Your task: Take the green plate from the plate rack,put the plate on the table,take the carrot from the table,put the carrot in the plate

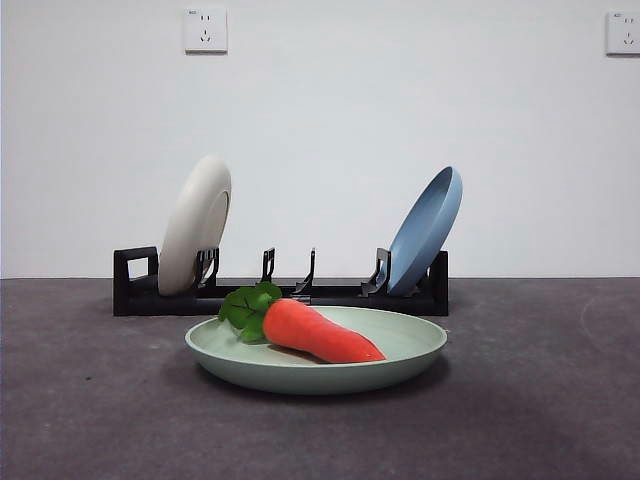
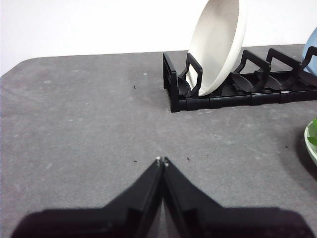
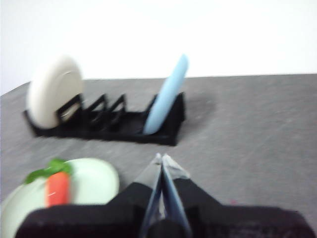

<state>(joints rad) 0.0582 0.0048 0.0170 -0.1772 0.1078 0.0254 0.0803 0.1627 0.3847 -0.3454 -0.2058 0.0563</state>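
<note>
Task state, as judged from the three views. The green plate point(image 1: 316, 350) lies flat on the surface point(image 1: 540, 400), just in front of the plate rack point(image 1: 280, 292); the carrot point(image 1: 320, 332) rests inside it, leaves toward the rim. Both transfers appear complete; nothing seems left to do. Left claw point(image 2: 162, 160) and right claw point(image 3: 162, 156) are each closed, empty, and apart from the plate. A cream-white plate point(image 1: 195, 225) and a blue plate point(image 1: 425, 230) stand in the rack.

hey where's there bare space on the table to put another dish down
Bare dark grey table lies to either side of the pale green plate holding the orange toy carrot, and in front of it. The long black plate rack has free middle slots between its cream-white plate and blue plate. Between green plate and rack it is tight.
</note>
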